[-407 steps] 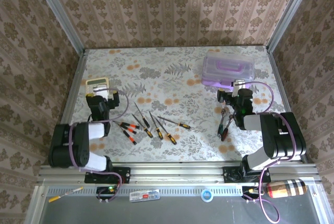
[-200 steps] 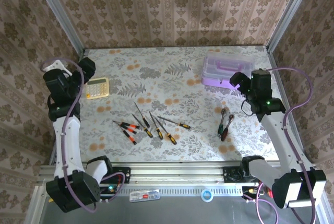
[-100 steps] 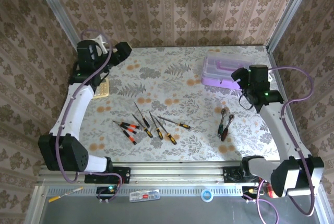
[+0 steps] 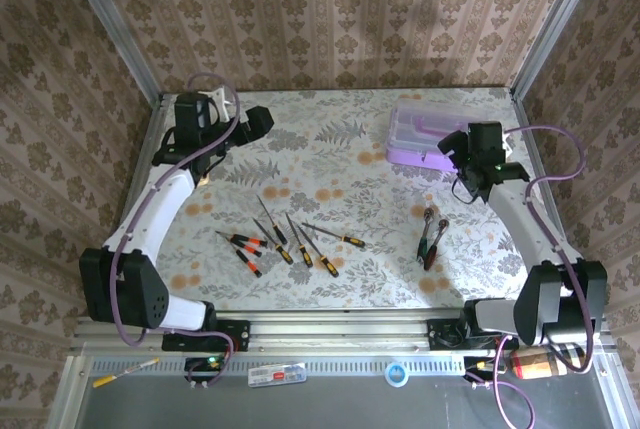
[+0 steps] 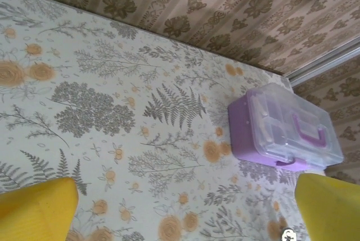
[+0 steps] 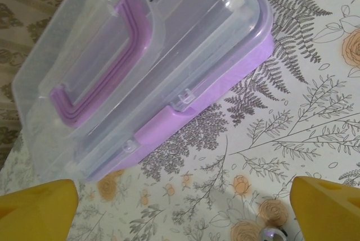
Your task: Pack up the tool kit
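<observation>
On table (image 4: 350,164), from overhead: screwdrivers (image 4: 303,253), ratchet wrenches.

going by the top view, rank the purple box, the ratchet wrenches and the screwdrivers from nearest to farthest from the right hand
1. purple box: directly in front of the right hand, far right.
2. ratchet wrenches: right side, closer to the arm bases.
3. screwdrivers: a spread group left of the ratchet wrenches, clearly farthest.
</observation>
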### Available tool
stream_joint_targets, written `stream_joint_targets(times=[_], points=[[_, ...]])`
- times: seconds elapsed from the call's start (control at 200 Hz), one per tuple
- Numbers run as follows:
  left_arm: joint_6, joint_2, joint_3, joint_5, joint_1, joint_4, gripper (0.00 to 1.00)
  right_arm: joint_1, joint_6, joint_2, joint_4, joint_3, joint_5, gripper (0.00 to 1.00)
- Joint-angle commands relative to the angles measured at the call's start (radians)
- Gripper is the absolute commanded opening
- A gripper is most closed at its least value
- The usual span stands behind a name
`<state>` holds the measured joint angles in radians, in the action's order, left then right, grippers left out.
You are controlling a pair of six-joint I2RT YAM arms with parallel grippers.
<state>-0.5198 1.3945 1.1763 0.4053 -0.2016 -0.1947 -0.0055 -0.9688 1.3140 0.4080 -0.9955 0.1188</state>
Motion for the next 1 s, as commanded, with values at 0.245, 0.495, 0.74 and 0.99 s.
stream_joint_targets(times=[0.245, 0.495, 0.74, 0.99], points=[[0.09, -0.07, -0.129, -0.177, 0.012, 0.132, 1.0, -0.014, -0.047, 0.097, -0.042, -0.074, 0.013, 0.92], [-0.028, -0.023, -0.092, -0.057, 0.069, 0.116, 1.0, -0.024, -0.055, 0.239, -0.031, -0.175, -0.034, 0.93], [-0.134, 0.079, -0.034, 0.109, 0.059, 0.081, 1.0, -0.068, -0.113, 0.464, 0.113, -0.39, -0.116, 0.94], [-0.082, 0.019, -0.045, 0.068, 0.024, 0.04, 1.0, -0.068, -0.205, 0.564, 0.088, -0.404, -0.198, 0.92]])
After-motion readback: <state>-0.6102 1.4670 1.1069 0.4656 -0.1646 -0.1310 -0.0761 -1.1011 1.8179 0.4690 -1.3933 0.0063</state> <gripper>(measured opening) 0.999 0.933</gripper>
